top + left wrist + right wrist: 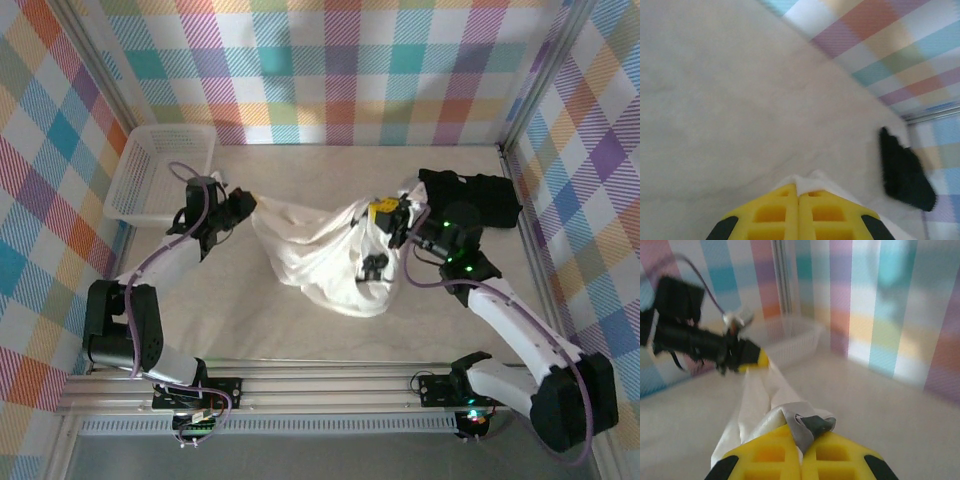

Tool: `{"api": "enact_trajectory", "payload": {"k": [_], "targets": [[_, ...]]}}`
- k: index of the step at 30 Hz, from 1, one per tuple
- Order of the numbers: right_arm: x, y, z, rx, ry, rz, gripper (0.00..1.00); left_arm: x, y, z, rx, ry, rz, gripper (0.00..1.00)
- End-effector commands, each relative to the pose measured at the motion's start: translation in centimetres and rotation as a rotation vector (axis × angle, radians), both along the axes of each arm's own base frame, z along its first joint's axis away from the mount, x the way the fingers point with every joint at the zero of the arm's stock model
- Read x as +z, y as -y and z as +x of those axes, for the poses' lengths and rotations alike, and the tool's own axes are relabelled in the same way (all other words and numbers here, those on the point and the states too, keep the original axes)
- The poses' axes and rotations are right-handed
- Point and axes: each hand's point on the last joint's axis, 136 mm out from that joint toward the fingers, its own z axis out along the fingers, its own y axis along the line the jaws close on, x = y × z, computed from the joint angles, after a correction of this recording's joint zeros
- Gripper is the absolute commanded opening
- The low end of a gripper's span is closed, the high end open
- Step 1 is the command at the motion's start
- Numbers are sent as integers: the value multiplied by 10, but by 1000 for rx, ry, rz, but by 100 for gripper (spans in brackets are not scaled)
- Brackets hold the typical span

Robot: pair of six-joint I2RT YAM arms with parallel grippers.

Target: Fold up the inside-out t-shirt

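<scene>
The inside-out t-shirt (320,255) is a white bundle hanging stretched between my two grippers above the middle of the table. At its left end, my left gripper (250,203) is shut on a corner of it; in the left wrist view a white fold (812,181) pokes out between the closed yellow fingers (775,212). My right gripper (385,212) is shut on the right end. In the right wrist view its fingers (770,455) pinch a grey-edged hem with a dark tag (812,425). The cloth (757,390) runs taut from there to the left gripper (752,358).
A white basket (160,172) stands at the back left, and its wall (790,340) is seen in the right wrist view. A black folded garment (470,195) lies at the back right beside the right arm, also seen as a dark shape (905,172). Plaid walls enclose the table.
</scene>
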Motion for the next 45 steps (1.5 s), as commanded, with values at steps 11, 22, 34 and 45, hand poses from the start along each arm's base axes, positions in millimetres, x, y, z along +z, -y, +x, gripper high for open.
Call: {"api": "enact_trajectory", "payload": {"k": [11, 22, 34, 45], "targets": [[-41, -8, -17, 94, -111, -7, 0, -9, 52, -79, -246, 172, 412, 66], [-30, -8, -13, 81, -86, -7, 0, -32, 135, -117, -718, 212, 458, 73], [-3, -3, -7, 42, -6, -35, 0, -5, 147, -56, -589, 217, 507, 11], [137, 54, 8, -295, 245, -175, 0, 301, 134, -140, -523, 736, -87, 0]]}}
